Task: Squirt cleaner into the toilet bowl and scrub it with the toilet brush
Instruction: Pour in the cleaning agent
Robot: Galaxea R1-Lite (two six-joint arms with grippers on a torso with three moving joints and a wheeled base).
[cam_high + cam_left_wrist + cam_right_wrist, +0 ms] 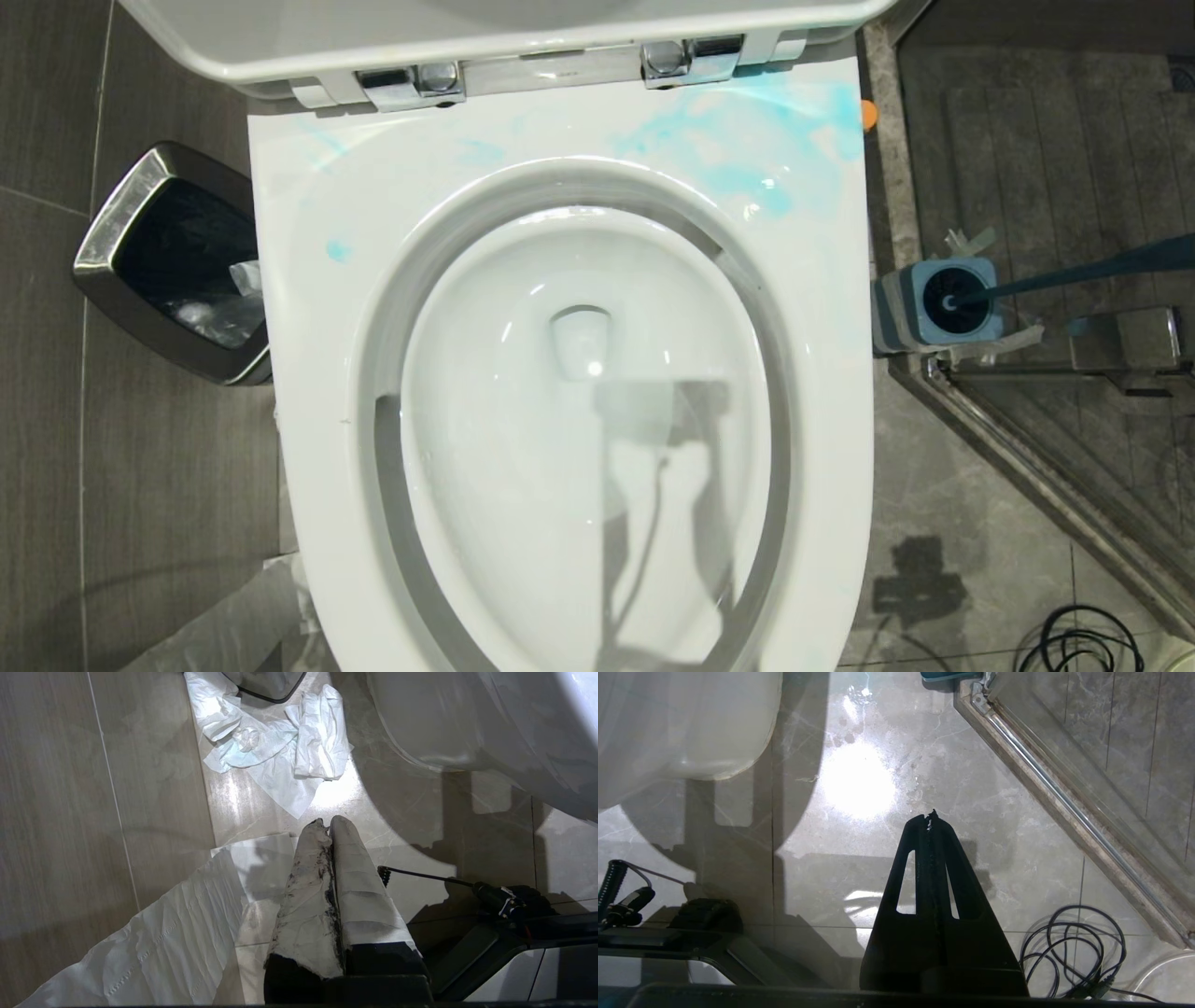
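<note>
Down beside the toilet, both arms are hanging parked: the left gripper (325,823) and right gripper (930,815) are pinched closed, holding nothing. The toilet bowl (579,373) is lying open; the toilet brush (1074,273) is standing in its base at its right. Fetching the cleaner, barely showing as an orange cap (868,113), is likely coming next.

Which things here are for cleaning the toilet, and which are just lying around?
For the job: toilet bowl, toilet brush in its holder, cleaner's orange cap behind the seat.

Just lying about: waste bin, paper on the floor, coiled cable.
</note>
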